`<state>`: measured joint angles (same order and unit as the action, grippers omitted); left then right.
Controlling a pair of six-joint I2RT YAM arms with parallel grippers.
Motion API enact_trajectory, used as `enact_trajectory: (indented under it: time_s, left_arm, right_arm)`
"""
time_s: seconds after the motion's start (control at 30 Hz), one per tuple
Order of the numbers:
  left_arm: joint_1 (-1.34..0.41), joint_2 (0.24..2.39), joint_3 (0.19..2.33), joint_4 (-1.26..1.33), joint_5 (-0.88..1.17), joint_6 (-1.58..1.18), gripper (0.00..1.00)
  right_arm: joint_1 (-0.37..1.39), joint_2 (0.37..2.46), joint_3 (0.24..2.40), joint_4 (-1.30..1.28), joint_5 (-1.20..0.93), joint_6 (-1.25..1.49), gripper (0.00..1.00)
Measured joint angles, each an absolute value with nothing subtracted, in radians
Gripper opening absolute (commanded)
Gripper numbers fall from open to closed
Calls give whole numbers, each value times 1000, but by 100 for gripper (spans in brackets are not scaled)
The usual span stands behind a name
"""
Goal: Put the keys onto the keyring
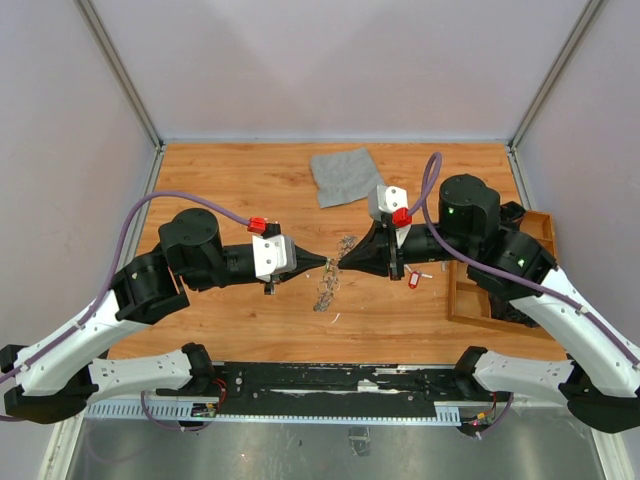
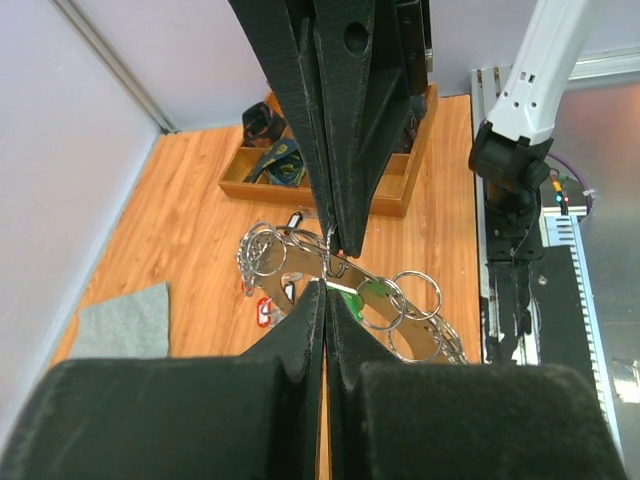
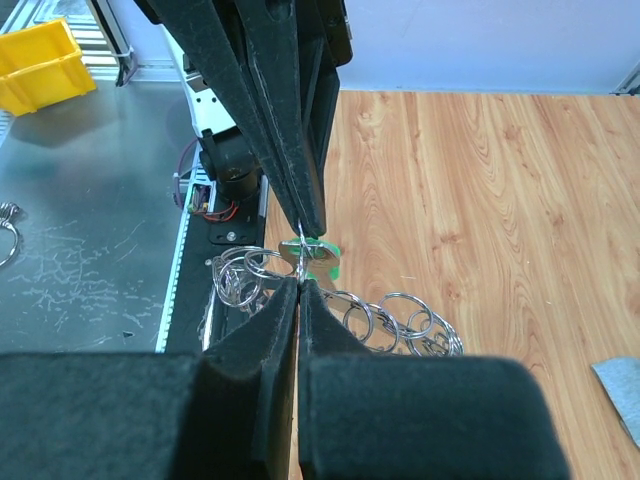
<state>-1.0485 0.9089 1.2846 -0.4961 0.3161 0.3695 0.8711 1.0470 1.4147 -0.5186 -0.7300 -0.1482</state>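
left hand (image 1: 323, 262) and right hand (image 1: 344, 263) met tip to tip above the table (image 1: 230, 190), both pinched closed on the keyring (image 1: 326, 288); a green-tagged key (image 3: 322, 250) hung between them.

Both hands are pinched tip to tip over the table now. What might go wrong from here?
The left hand and right hand nearly touch at the tips; any misaligned move may knock them together. Each holds only a thin sliver, so the green-tagged key or keyring might slip and drop onto the table.
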Motion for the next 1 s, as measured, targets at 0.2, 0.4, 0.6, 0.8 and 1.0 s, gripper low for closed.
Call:
enact_trajectory:
  time_s: [0.2,0.4,0.6,0.8,1.0]
  left_arm:
    - [-1048,909,1285,-496,315,369,0]
    - [-1048,909,1285,-494,316,369,1]
    - [-1048,909,1285,-495,316,369,0]
    - [-1048,909,1285,-494,310,369,1]
    - [-1048,908,1285,-490,299,356,1]
  right_arm:
    - [871,1028,1405,-496,-711,-132,1]
    - [871,1013,1397,-473,-707,-122,1]
    - [871,1009,1390,-461,-706,-115,1]
    - [871,992,1354,-407,-701,-92,1]
    - [871,973,1292,-297,-694,-35,0]
